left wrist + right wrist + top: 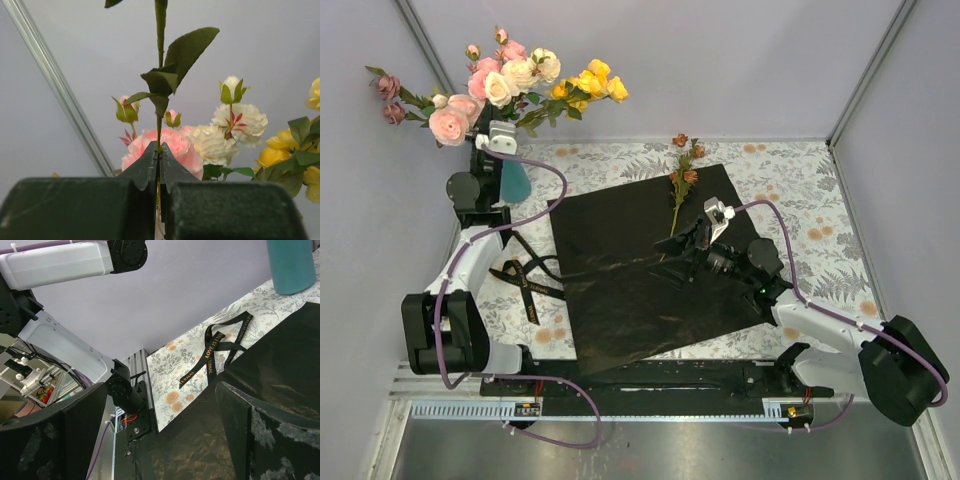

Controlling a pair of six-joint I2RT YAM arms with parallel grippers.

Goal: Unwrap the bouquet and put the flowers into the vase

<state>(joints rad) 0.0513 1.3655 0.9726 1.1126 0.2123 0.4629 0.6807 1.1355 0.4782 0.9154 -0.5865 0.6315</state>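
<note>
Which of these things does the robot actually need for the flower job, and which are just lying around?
Needed: flowers, vase, loose rust-orange sprig, left gripper shut on a green stem, open right gripper.
Lying about: black paper, ribbon, floral tablecloth.

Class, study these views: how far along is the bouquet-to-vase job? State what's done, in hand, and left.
Done: the black paper lies open, ribbon off. In hand: left tool shut on a stem of the flowers above the vase. Left: one rust-orange sprig lies beyond the open right tool.
</note>
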